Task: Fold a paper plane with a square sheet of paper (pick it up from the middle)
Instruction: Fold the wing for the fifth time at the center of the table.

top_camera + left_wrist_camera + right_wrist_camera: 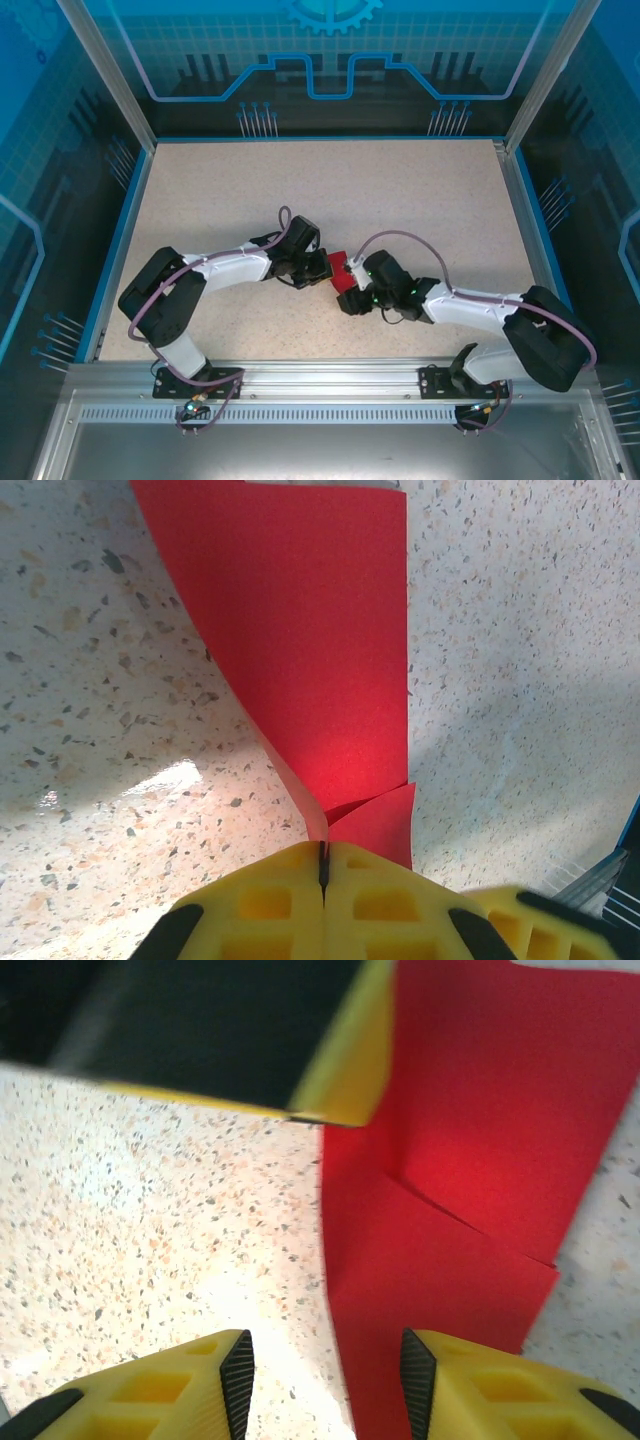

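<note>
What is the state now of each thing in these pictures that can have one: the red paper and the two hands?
square sheet of paper: partly folded, layers overlapping, one edge lifted off the table in a curve.
left hand: shut, pinching the paper's lifted edge.
right hand: open, fingers apart, gripping nothing, one finger over the paper.

Lighting: bright, even, overhead. Glare: white patch on tabletop (170, 778), left wrist view. Shadows: soft grey bands beside paper (320, 630). Focus: left hand (323, 858) soft at frame bottom.
</note>
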`<state>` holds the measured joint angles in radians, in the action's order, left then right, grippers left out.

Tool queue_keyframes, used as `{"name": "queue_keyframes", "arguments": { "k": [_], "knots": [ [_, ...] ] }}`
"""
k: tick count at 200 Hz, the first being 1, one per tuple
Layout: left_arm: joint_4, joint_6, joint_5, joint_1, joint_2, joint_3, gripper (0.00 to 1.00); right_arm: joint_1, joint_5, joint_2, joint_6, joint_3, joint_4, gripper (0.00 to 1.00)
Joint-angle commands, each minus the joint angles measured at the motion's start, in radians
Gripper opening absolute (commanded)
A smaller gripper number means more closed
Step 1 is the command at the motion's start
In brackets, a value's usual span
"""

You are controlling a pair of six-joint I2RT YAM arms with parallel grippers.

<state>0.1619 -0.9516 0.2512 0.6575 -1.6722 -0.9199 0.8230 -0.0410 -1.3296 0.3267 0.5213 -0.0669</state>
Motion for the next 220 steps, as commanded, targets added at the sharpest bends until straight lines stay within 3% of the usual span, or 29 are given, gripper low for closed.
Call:
{"name": "queue_keyframes", "arguments": {
  "k": [1, 27, 96, 179, 220],
  "knots": [
    [0.027, -0.001, 0.011, 0.007, -0.004, -0.026, 0.04, 0.061, 0.198, 0.023, -0.146, -0.022, -0.079, 0.46],
    [0.024, -0.002, 0.014, 0.007, -0.008, -0.027, 0.04, 0.124, 0.319, -0.014, -0.23, -0.002, -0.07, 0.46],
    [0.022, 0.001, 0.014, 0.007, -0.003, -0.023, 0.04, 0.215, 0.474, -0.154, -0.315, 0.049, -0.1, 0.42],
    [0.025, 0.001, 0.013, 0.006, -0.004, -0.024, 0.04, 0.222, 0.491, -0.163, -0.294, 0.036, -0.12, 0.22],
    [0.028, 0.001, 0.011, 0.006, 0.001, -0.023, 0.05, 0.219, 0.516, -0.182, -0.239, 0.042, -0.108, 0.06]
  ]
}}
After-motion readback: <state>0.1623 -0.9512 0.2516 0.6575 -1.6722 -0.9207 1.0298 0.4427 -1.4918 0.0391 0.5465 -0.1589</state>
